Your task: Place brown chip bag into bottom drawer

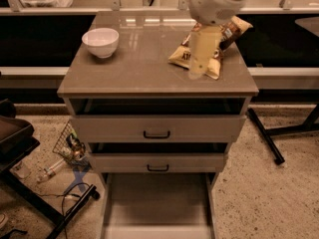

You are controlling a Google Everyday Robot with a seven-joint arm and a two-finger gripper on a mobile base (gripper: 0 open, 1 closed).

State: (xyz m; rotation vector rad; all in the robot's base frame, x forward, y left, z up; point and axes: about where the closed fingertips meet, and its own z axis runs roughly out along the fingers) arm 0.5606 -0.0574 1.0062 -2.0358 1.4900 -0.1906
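Observation:
The brown chip bag [231, 30] lies on the right rear part of the cabinet top [139, 63]; my arm covers most of it. My gripper [197, 69] hangs blurred in front of the bag's left half, pointing down at the cabinet top. I cannot tell whether it touches the bag. The bottom drawer [157, 205] is pulled out at the foot of the cabinet, and its flat floor is bare.
A white bowl [100, 41] stands on the left rear of the cabinet top. The two upper drawers [157, 128] with black handles are slightly ajar. A wire basket with clutter [70, 146] and a black stand's legs lie on the floor to the left. A black leg [264, 136] lies to the right.

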